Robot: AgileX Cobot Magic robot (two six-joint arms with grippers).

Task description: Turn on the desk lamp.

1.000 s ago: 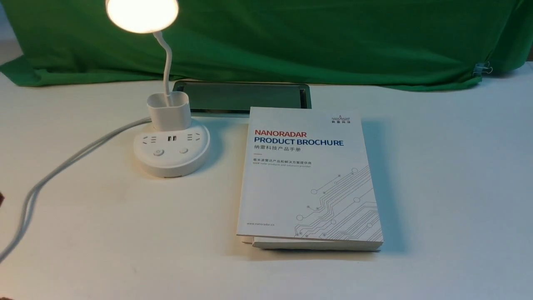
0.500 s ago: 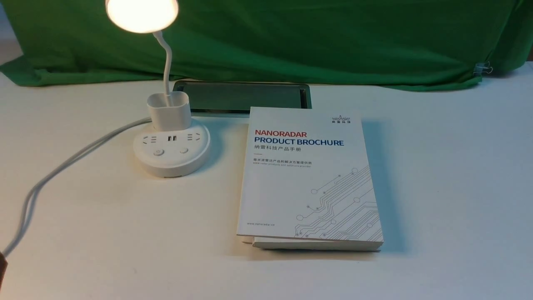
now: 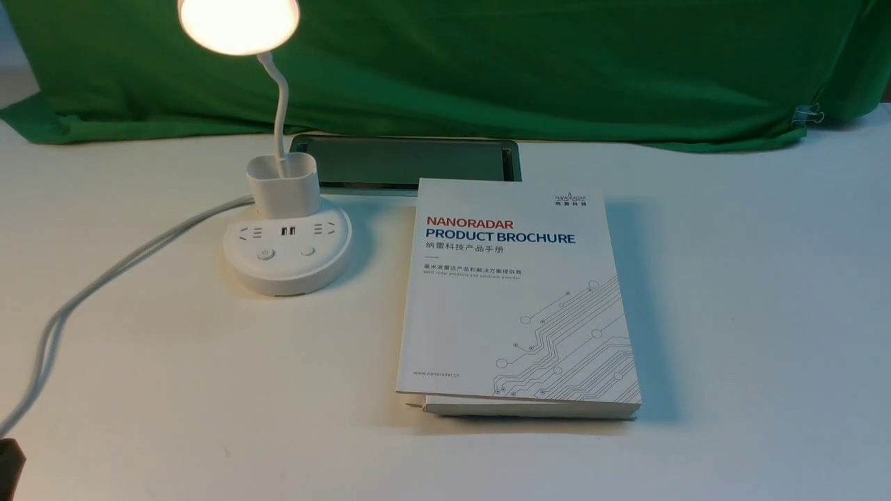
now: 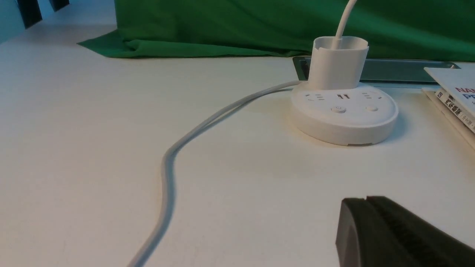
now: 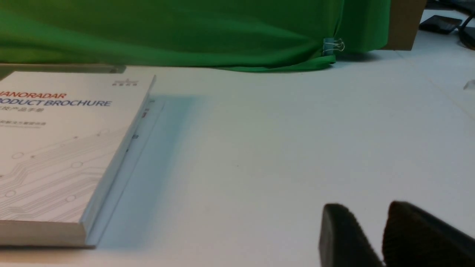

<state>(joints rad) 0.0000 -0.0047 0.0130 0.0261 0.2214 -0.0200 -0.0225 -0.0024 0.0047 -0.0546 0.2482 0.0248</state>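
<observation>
The white desk lamp stands at the back left of the table. Its disc head (image 3: 238,24) glows brightly above the bendy neck (image 3: 280,104), cup holder (image 3: 282,184) and round base (image 3: 287,261) with two buttons (image 3: 264,255). The base also shows in the left wrist view (image 4: 345,118). My left gripper (image 4: 365,200) is shut and empty, low over the table well short of the base; only a dark tip shows at the front view's bottom-left corner (image 3: 8,465). My right gripper (image 5: 365,207) is slightly open and empty, over bare table right of the brochure.
The lamp's grey cable (image 3: 104,278) runs from the base toward the near left edge. A thick white brochure stack (image 3: 515,299) lies mid-table. A recessed metal hatch (image 3: 404,160) and green cloth (image 3: 487,62) lie behind.
The dark tip of my left gripper has slid down the front view's left edge toward the near corner. The lamp stays lit; nothing else has moved.
</observation>
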